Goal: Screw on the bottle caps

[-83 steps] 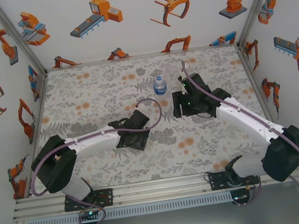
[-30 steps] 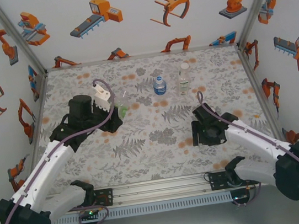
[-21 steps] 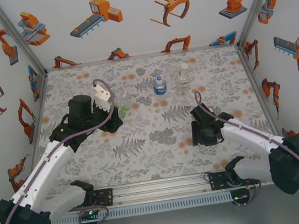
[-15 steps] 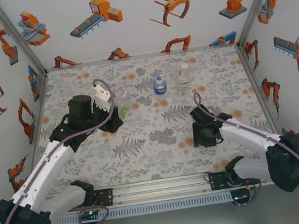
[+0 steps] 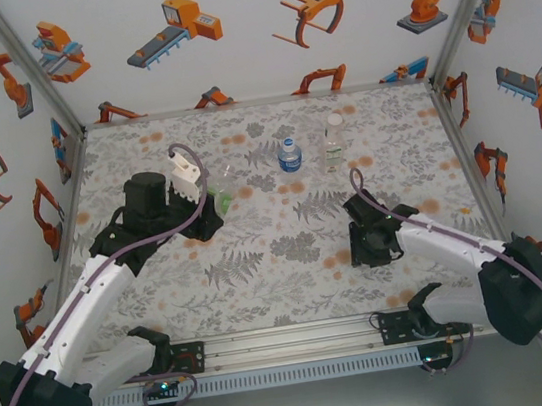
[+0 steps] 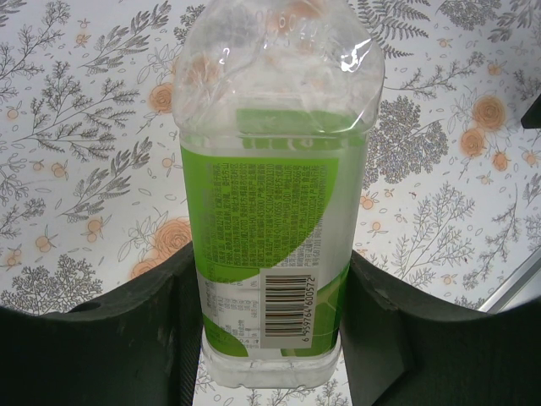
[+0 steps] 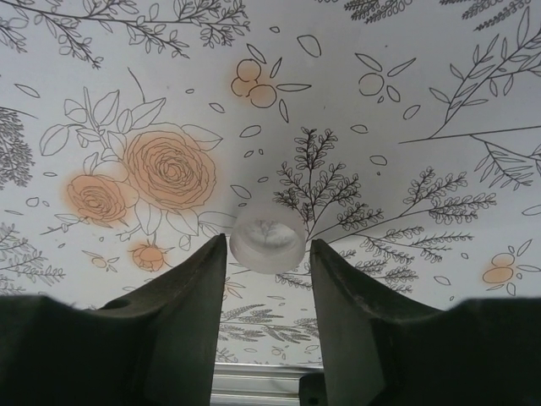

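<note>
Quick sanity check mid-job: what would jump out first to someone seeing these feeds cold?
The green-labelled bottle clamped low on its body in the left gripper, left of centre on the floral table. Next, the small white cap just beyond the open right gripper fingertips, low over the table's right side. Behind, the blue-labelled bottle and the taller white-labelled bottle stand upright side by side.

The left arm (image 5: 79, 311) and right arm (image 5: 448, 244) share one build: smooth white links between bulky black joints, each rising from a black base (image 5: 162, 358). A thin purple cable (image 5: 186, 154) loops along each. The left hand (image 6: 270, 338) and right hand (image 7: 269, 288) have broad, matte black fingers (image 7: 177, 330)
</note>
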Controlling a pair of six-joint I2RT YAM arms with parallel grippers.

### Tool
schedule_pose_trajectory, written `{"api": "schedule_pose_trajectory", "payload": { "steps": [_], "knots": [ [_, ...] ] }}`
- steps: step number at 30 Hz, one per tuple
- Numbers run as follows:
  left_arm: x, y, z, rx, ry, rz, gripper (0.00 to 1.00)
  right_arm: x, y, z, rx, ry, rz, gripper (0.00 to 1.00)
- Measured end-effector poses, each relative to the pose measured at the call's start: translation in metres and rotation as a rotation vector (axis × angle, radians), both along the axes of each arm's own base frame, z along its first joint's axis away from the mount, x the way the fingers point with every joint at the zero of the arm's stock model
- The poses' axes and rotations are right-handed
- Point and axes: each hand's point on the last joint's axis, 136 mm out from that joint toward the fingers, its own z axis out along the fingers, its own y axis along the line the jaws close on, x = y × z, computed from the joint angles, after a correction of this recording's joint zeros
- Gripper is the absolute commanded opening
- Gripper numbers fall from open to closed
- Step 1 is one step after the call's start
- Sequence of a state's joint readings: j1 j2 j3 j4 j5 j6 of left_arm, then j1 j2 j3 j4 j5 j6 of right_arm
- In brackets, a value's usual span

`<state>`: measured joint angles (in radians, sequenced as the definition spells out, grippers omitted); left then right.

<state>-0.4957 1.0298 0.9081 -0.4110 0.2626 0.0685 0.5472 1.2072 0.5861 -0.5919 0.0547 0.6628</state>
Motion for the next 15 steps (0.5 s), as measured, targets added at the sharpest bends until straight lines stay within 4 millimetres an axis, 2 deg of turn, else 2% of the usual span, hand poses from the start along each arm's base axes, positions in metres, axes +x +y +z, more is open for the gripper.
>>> {"api": "schedule_pose_trajectory", "payload": {
  "steps": [6, 12, 15],
  "knots": [
    [-0.0002, -0.0006, -0.0004, -0.001, 0.002, -0.003, 0.13, -0.0004, -0.0008, -0.0044, -0.012, 0.014, 0.0, 0.37],
    [0.0001, -0.0015, -0.0026, 0.0, 0.01, -0.006, 0.13, 0.0011, 0.0003, -0.0029, -0.011, 0.013, 0.001, 0.36],
    [0.0004, -0.0016, -0.0035, 0.002, 0.013, -0.006, 0.14, 0.008, 0.006, 0.0029, 0.002, 0.005, 0.003, 0.36]
  ]
}}
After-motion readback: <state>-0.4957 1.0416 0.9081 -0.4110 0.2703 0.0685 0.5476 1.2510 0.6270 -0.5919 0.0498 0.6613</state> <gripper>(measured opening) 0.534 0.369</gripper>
